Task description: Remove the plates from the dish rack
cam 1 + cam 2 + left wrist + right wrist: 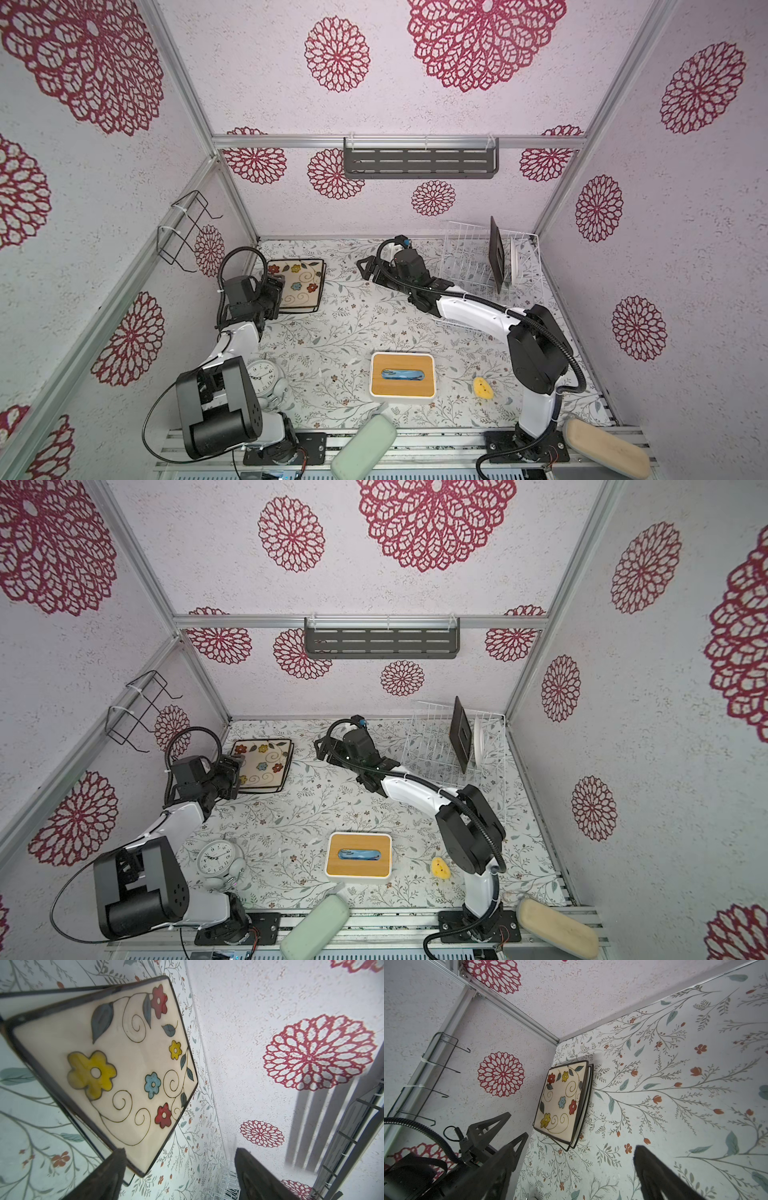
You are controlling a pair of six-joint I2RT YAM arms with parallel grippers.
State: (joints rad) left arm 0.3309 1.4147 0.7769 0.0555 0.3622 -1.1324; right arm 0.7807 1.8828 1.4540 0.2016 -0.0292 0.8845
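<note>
Bent low, the left claw (276, 289) gapes empty, stacked floral plates (300, 284) just ahead; the outstretched right claw (365, 269) gapes empty too.

White shells over black joint housings on left arm (237, 336) and right arm (469, 309). Black corrugated hose (243, 248) looped along each. White zip ties (464, 296) binding hose to shell. Black triangular open-frame fingers (492, 1124) on left gripper (518, 1123). Black screwed base plates (311, 444).
</note>
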